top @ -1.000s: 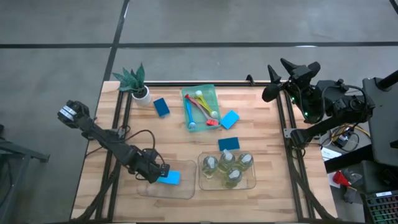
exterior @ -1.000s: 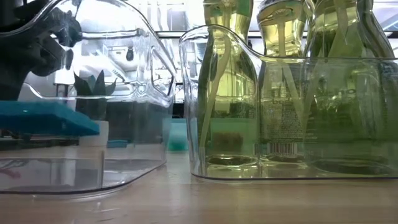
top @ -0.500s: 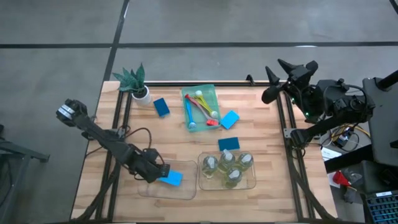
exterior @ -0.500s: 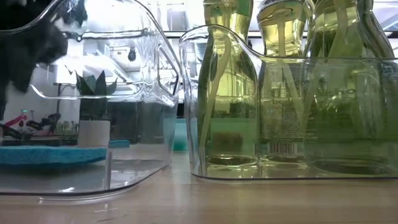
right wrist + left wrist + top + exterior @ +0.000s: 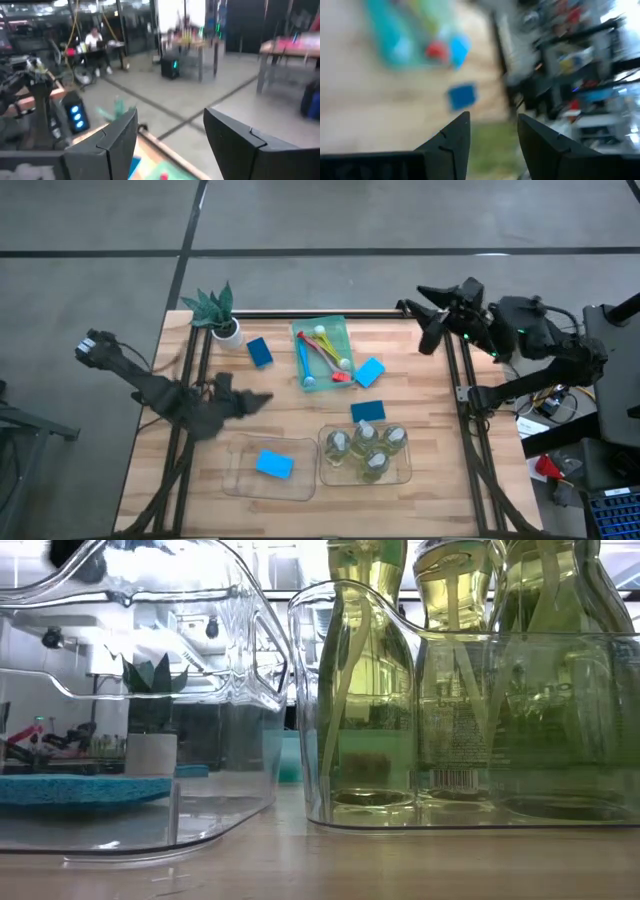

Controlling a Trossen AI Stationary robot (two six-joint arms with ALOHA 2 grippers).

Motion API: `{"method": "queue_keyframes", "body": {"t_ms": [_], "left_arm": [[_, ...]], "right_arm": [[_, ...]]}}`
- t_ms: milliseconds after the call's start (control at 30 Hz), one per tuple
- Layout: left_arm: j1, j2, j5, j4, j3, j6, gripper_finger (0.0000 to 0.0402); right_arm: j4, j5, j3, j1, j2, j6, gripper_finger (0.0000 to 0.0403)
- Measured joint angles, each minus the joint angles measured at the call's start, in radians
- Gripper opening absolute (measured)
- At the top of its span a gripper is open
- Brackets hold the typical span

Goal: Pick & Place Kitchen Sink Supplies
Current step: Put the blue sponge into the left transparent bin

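The blue sponge (image 5: 274, 465) lies flat in the left bin (image 5: 240, 483), long axis slightly aslant; left gripper (image 5: 258, 399) parted, empty.

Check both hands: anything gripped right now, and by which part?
Nothing held. Left hand is open and empty over bare table; the blue sponge lies loose in the clear bin. Right hand is open and empty at the table's far right corner.

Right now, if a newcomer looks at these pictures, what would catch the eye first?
Probably the clear plastic bin at the table's near edge, packed with four small clear bottles of yellow-green liquid. Beside it, one flat blue rectangular sponge lies alone in a second clear bin, and the open left gripper hangs just above and left of it, holding nothing.
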Motion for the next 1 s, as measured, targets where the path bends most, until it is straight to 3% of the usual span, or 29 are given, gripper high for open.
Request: {"method": "queue_keyframes", "body": {"t_ms": [133, 300, 567, 733, 1000], "left_arm": [[0.099, -0.104, -0.030, 0.090, 0.025, 0.263, 0.0154], [0.221, -0.205, 0.047, 0.180, 0.063, 0.582, 0.0151], [0.277, -0.290, 0.077, 0.256, 0.082, 0.910, 0.0152], [0.278, -0.314, 0.092, 0.255, 0.083, 0.954, 0.0152], [0.277, -0.314, 0.154, 0.255, 0.083, 0.921, 0.0153]], "right_arm": [[-0.152, -0.167, 0.000, -0.134, 0.019, 0.181, 0.0226], [-0.359, -0.428, 0.000, -0.351, 0.069, 0.300, 0.0226], [-0.570, -0.989, 0.000, -0.615, 0.240, 0.241, 0.0226], [-0.656, -1.099, 0.000, -0.696, 0.378, 0.139, 0.0226], [-0.702, -1.092, 0.000, -0.767, 0.593, -0.040, 0.0226]]}}
